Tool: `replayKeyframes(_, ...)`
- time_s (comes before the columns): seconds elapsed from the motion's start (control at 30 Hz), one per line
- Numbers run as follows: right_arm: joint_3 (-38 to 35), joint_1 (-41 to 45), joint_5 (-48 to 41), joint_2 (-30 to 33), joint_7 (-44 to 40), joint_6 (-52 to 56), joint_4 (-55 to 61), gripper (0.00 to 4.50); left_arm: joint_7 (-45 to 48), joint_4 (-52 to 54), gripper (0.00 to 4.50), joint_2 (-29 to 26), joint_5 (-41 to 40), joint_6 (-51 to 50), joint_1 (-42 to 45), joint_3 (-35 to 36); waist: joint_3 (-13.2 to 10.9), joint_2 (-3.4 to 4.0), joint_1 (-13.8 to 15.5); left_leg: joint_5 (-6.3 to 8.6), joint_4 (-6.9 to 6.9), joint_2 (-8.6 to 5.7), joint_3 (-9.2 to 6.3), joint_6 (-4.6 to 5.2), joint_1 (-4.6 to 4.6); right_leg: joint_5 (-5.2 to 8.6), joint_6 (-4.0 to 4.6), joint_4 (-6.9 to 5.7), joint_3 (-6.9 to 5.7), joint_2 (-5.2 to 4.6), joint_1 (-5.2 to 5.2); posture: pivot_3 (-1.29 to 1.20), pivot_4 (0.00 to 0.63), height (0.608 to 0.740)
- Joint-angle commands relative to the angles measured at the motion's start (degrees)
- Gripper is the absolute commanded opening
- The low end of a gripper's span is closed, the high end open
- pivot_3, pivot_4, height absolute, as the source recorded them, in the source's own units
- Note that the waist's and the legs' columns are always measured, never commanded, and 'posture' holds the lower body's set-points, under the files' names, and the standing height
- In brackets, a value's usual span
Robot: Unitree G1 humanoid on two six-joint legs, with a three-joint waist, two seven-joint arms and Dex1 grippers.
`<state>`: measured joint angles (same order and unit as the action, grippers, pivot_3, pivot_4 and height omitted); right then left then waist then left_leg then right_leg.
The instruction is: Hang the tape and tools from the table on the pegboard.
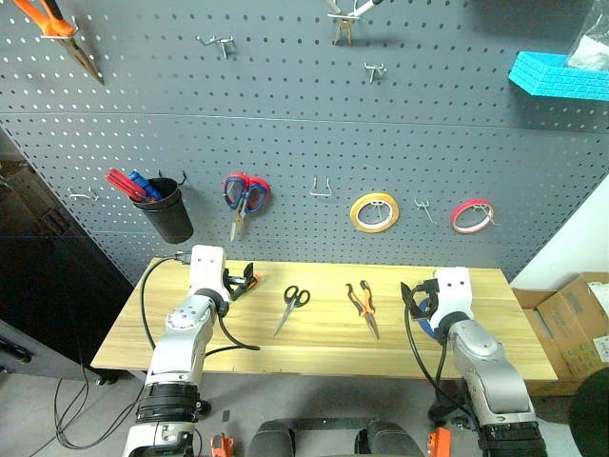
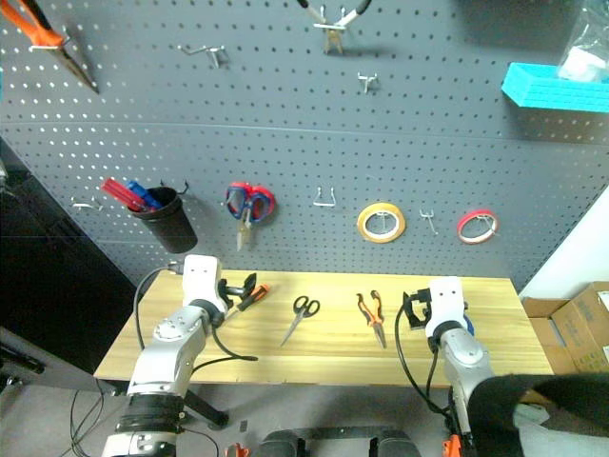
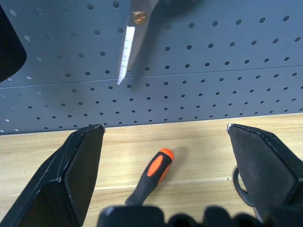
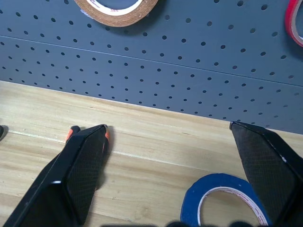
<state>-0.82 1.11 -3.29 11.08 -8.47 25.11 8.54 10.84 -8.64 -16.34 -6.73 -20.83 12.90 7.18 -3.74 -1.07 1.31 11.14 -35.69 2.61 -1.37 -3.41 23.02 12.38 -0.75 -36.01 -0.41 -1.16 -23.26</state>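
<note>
Both grippers sit closest to the camera, well above the table, and both are spread wide with nothing in them. Under the left gripper lies the screwdriver, the orange end of its handle poking out between the two black fingers. Under the right gripper lies the blue tape, flat on the wood, close to one finger. Between the two arms, the black scissors and the small pliers lie on the table, apart from each other. So all four things are on the table and none hangs on the pegboard yet. Some things could go wrong, I think. A screwdriver is round and may roll away if a finger bumps it. Flat tape is thin, so the fingers may slide over it or push it along instead of lifting it. Scissors and pliers may swing open when picked up by one handle. Many hooks on the board are taken already: a yellow roll, a red roll and red-and-blue scissors hang there, so a new thing could knock one down. An empty hook looks like a safer spot. I can see some small red marks inside the yellow roll in the right wrist view, but I cannot read them. No other writing can be read.
</note>
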Motion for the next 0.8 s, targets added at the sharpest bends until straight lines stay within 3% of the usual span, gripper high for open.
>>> replayKeyframes(0.03,-0.41,0.87,0.43,0.44,0.04,-0.75,0.90,4.50,1.03,2.86,4.46,-0.75,-0.56,0.45,0.89,0.60,-0.01,-0.01,0.00,0.00,0.00,0.00,0.00,0.00,0.00,0.00,0.00,0.00,0.00,0.00,0.00,0.11,0.015,0.740)
replayKeyframes(0.53,-0.09,0.37,0.75,0.91,-0.31,0.22,1.70,4.50,2.69,3.67,4.46,-0.06,-1.51,-0.45,1.61,0.65,-0.18,-0.01,-0.01,0.01,0.00,0.01,0.00,-0.01,0.00,0.01,0.01,0.02,0.00,0.00,-0.02,0.10,0.032,0.740)
replayKeyframes(0.8,3.54,5.05,-0.40,12.52,-13.65,8.54,-1.24,4.50,17.50,9.04,4.46,4.62,-11.37,-11.22,8.15,-8.53,-1.97,-0.02,-0.03,0.25,-0.23,-0.05,0.03,-0.26,0.00,0.01,0.00,0.09,-0.03,-0.12,-0.12,0.08,0.085,0.740)
